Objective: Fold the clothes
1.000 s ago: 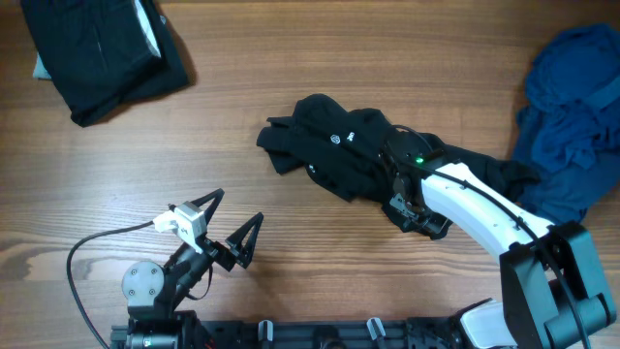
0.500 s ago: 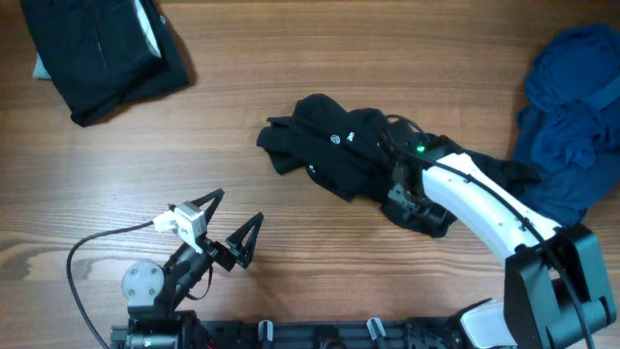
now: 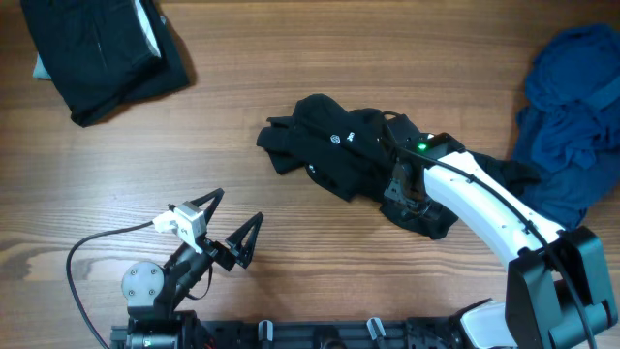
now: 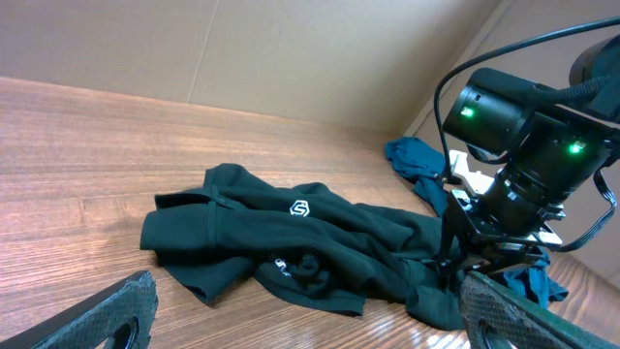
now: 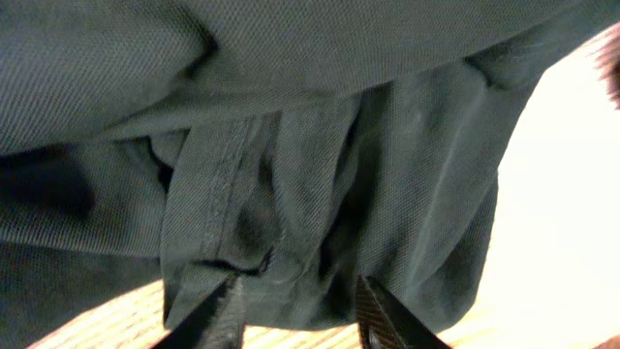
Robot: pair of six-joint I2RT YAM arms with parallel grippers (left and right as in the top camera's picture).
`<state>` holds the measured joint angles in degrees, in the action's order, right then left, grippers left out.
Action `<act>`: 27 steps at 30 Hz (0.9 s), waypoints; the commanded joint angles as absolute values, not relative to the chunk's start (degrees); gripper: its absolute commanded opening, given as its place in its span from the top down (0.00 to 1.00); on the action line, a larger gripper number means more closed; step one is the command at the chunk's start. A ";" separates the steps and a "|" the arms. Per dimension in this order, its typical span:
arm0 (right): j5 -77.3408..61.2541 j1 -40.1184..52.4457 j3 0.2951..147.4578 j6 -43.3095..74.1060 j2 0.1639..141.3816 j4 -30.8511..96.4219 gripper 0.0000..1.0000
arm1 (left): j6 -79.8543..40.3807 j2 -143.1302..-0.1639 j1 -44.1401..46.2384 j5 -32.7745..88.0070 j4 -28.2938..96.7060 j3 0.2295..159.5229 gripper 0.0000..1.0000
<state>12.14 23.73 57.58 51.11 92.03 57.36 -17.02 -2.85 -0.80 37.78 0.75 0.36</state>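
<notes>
Just right of worktop (image 3: 291, 78) centre the black shirt (image 3: 339, 145) lies crumpled, not yet folded; my right end effector (image 3: 402, 194) sits narrowly parted at its four o'clock hem, grip I cannot tell, my left end effector (image 3: 231, 225) wide at seven o'clock.

Wood-grain table (image 3: 320, 262) fills overhead view. Beige cardboard wall (image 4: 291, 53) at 12 o'clock in left wrist cam, w/ slanted seam.

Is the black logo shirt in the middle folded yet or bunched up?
Bunched up. The black shirt lies in a wrinkled, lumpy heap; the right wrist view shows loose creases.
</notes>
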 commanded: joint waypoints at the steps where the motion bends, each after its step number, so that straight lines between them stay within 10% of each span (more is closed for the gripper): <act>1: 9.98 23.66 55.46 51.13 90.98 55.16 0.55 | -16.93 -3.11 -0.47 37.43 1.13 0.32 0.00; 27: 15.70 23.59 50.02 51.03 93.41 47.16 0.55 | -16.91 -3.11 -0.47 37.39 1.15 0.32 0.00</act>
<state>12.25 23.73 50.37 51.07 91.94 47.62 -17.02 -2.85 -0.80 37.56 1.30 0.36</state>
